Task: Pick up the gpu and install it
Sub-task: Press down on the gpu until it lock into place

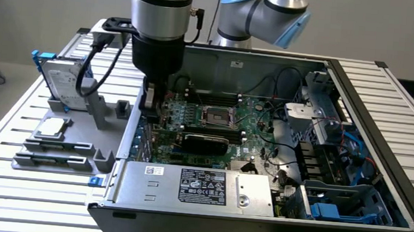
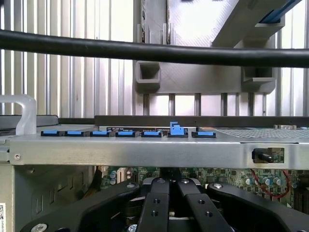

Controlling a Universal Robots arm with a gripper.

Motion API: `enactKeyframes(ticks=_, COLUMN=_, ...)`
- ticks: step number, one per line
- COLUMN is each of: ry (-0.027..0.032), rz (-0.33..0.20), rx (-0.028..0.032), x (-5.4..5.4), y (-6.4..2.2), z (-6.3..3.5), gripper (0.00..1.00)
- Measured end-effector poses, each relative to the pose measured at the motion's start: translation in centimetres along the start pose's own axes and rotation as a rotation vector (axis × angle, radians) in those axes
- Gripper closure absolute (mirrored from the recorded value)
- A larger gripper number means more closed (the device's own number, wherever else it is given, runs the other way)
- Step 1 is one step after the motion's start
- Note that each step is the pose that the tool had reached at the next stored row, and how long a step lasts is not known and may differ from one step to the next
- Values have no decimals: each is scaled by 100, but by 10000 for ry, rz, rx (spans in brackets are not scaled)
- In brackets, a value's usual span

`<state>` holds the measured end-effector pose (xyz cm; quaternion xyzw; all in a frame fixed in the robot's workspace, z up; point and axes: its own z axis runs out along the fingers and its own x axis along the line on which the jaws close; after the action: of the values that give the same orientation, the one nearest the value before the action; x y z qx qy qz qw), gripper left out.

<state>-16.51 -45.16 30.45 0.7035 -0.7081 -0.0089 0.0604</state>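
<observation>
**Fingers closed inside the computer case**

My black fingers are clenched together, lowered over the green motherboard near the case's slotted rear wall. Nothing visibly sits between them. The gpu lies on the motherboard. Silver-grey hard drive stands upright in its grey holder on the tabletop.

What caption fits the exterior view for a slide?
Robot arm's shut gripper lowered at the open computer case's edge over the motherboard, hard drive and CPU chip waiting in the grey fixture.

I count one open computer case, one hard drive, one CPU chip, seven blue slot clips.
</observation>
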Motion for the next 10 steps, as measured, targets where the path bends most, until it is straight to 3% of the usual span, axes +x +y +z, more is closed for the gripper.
enactKeyframes(ticks=10, ry=161, rz=48, rx=-2, x=-84, y=6, z=-5, gripper=89)
